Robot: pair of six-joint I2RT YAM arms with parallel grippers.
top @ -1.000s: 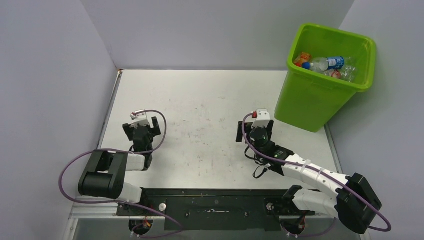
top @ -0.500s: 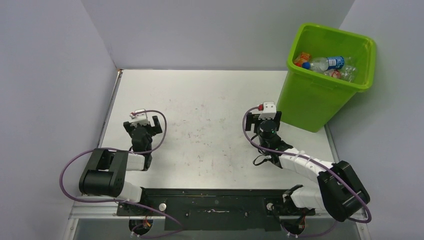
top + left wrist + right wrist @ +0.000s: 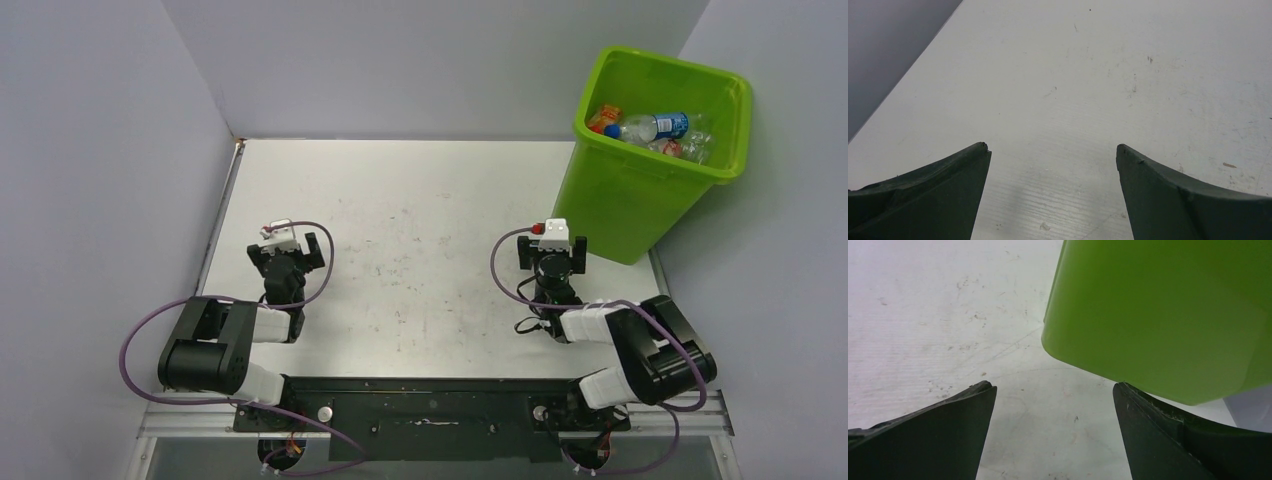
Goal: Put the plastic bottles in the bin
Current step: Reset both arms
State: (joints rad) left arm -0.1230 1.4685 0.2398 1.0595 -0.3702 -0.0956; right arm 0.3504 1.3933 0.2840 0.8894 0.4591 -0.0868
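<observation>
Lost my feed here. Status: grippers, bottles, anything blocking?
Left gripper open, empty. Right gripper open, empty, facing the bin. Bottles inside the bin; none visible on the table. Nothing in the way.

a white, scuffed surface [image 3: 420, 190] lies between pale lilac walls [image 3: 420, 60]. the lime-green bin [image 3: 610, 205] stands at its far right corner, with plastic bottles [image 3: 655, 128] heaped inside: a clear one with a blue label and cap, an orange one, and others too jumbled to tell apart. the left fingers [image 3: 314, 250] are spread wide with nothing between them, over the near left of the surface. the right fingers [image 3: 579, 253] are spread wide too, also empty, just beside the bin's near wall. both arms are folded back toward a black base rail [image 3: 430, 405], and purple cables [image 3: 135, 340] loop around them.
</observation>
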